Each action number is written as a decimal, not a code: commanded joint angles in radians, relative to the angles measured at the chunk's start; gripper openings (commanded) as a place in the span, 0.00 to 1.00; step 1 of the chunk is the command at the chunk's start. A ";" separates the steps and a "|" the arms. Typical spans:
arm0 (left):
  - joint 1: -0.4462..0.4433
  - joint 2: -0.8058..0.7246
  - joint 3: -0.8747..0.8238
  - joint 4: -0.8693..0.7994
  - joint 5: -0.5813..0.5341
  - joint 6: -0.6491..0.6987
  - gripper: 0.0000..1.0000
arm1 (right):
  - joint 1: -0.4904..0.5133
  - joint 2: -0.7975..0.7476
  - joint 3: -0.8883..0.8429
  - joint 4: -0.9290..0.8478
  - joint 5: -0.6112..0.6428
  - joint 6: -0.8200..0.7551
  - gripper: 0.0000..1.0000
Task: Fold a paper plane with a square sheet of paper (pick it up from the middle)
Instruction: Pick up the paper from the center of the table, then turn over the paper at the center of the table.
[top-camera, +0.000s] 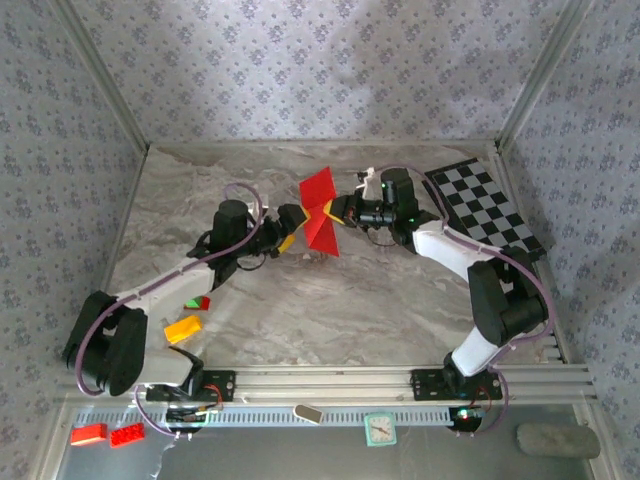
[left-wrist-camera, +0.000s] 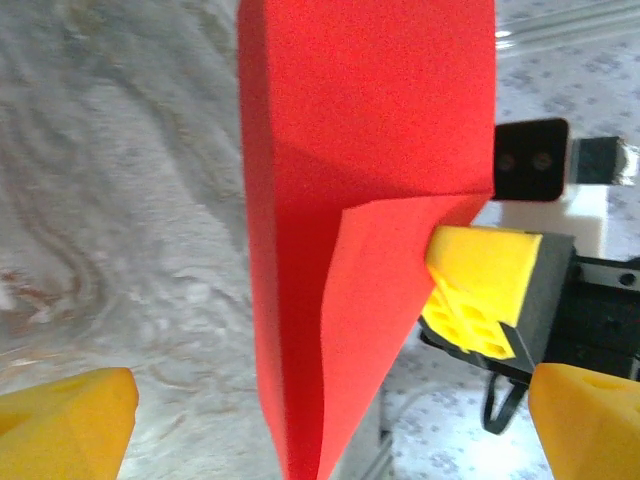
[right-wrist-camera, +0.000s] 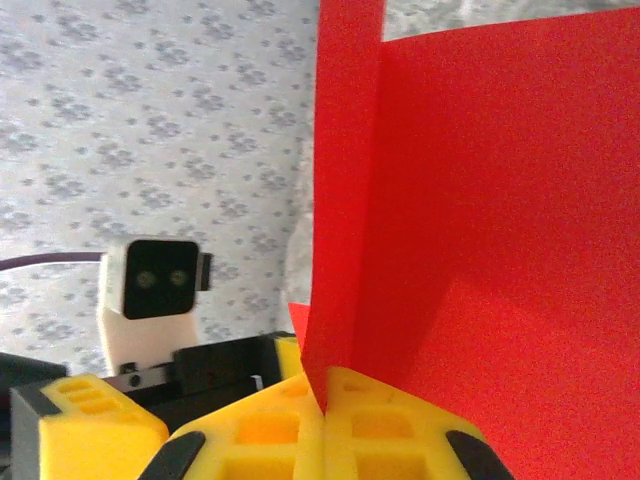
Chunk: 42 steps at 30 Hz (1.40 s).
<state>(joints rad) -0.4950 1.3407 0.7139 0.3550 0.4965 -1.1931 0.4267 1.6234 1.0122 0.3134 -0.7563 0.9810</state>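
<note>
Right wrist, right tool (right-wrist-camera: 322, 430) clamped on red paper (right-wrist-camera: 480, 200), left wrist, left tool (left-wrist-camera: 325, 420) spread wide

The marbled grey table (top-camera: 330, 300) carries a checkered board (top-camera: 485, 205) at far right and, near left, a yellow block (top-camera: 183, 328) beside a red-green block (top-camera: 197, 303).

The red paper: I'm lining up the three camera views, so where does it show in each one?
Top external: the red paper stands just above the picture's centre.
Left wrist: the paper runs down the middle, top to bottom.
Right wrist: the paper covers the right half, pinched at its lower edge.
Shared landmark: the right gripper clamped on it, with yellow fingers.
</note>
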 joint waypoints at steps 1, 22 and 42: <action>-0.017 0.031 0.003 0.174 0.075 -0.064 1.00 | -0.008 -0.022 0.008 0.152 -0.073 0.121 0.01; -0.026 0.083 0.026 0.306 0.095 -0.087 0.40 | -0.046 -0.020 -0.041 0.240 -0.119 0.229 0.03; -0.023 0.051 0.212 -0.400 -0.083 0.343 0.05 | -0.133 -0.163 -0.044 -0.349 0.142 -0.164 0.58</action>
<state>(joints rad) -0.5175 1.4296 0.8459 0.2413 0.5068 -1.0512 0.3134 1.5127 0.9649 0.1661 -0.7185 0.9634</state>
